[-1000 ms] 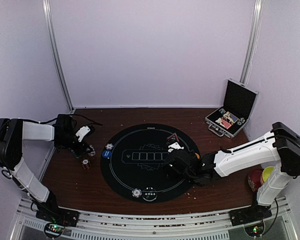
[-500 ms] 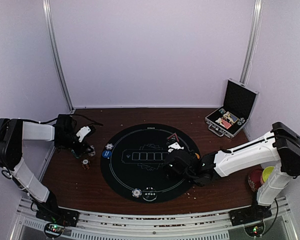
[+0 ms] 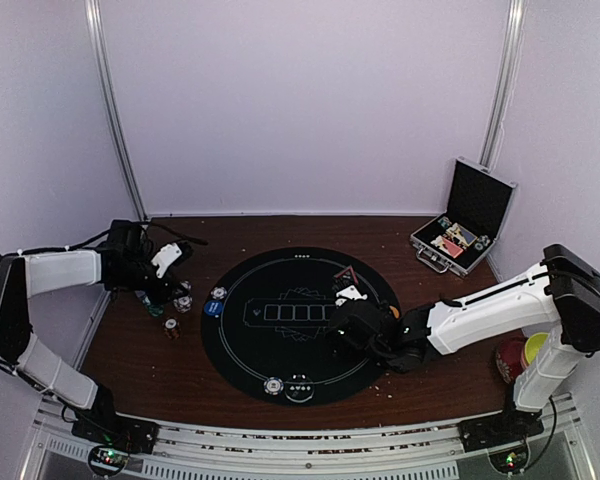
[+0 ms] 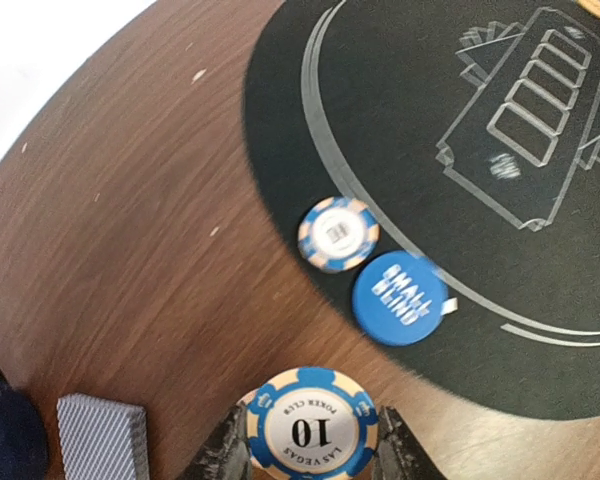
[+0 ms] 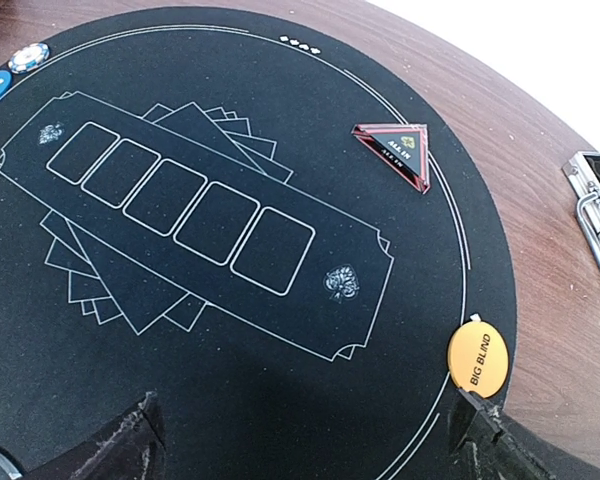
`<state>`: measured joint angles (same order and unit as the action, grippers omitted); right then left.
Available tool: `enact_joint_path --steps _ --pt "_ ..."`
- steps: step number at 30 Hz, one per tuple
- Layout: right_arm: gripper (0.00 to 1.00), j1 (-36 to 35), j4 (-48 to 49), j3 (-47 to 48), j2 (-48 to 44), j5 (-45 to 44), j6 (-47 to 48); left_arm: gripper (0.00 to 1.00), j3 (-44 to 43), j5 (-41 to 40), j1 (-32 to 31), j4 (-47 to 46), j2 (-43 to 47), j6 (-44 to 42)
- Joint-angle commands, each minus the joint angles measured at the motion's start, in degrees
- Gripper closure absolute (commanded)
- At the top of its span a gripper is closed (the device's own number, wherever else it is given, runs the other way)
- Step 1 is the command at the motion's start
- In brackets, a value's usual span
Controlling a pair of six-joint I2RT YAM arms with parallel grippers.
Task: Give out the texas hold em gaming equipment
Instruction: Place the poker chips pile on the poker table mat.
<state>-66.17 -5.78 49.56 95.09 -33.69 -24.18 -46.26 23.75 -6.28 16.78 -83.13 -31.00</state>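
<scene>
The left gripper [image 4: 310, 458] is clamped on the rim of a chip [image 4: 311, 428], held flat with its face to the wrist camera. Only that view shows its blue-and-cream edge stripes and printed 10, since in the top view the grip is too small to read. Just ahead of this gripper a second chip [image 4: 338, 233] and a blue disc [image 4: 398, 297] lie at the mat's [image 4: 430, 120] edge, with a grey-backed deck [image 4: 102, 437] beside its left finger. The right gripper [image 5: 305, 445] hangs over the mat, jaws wide and holding nothing, with an orange disc [image 5: 478, 358] just ahead of its right finger and a red triangle [image 5: 395, 152] farther ahead, one corner pointing back toward that finger.
</scene>
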Motion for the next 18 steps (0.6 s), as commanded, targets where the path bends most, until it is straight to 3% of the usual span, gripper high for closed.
enact_joint_path --steps 1,9,18 --pt "0.00 -0.19 -0.71 0.34 -2.02 -4.14 -0.16 0.73 -1.92 0.61 -5.92 1.25 2.88 -1.04" --pt "0.00 3.24 0.01 -4.63 -13.28 -7.92 -1.24 0.74 -10.21 -1.23 -23.16 3.10 -1.56 -0.06" --pt "0.00 4.61 1.32 -6.54 -17.06 -6.56 -0.69 0.75 -18.86 -0.53 -31.82 5.35 -10.16 0.25"
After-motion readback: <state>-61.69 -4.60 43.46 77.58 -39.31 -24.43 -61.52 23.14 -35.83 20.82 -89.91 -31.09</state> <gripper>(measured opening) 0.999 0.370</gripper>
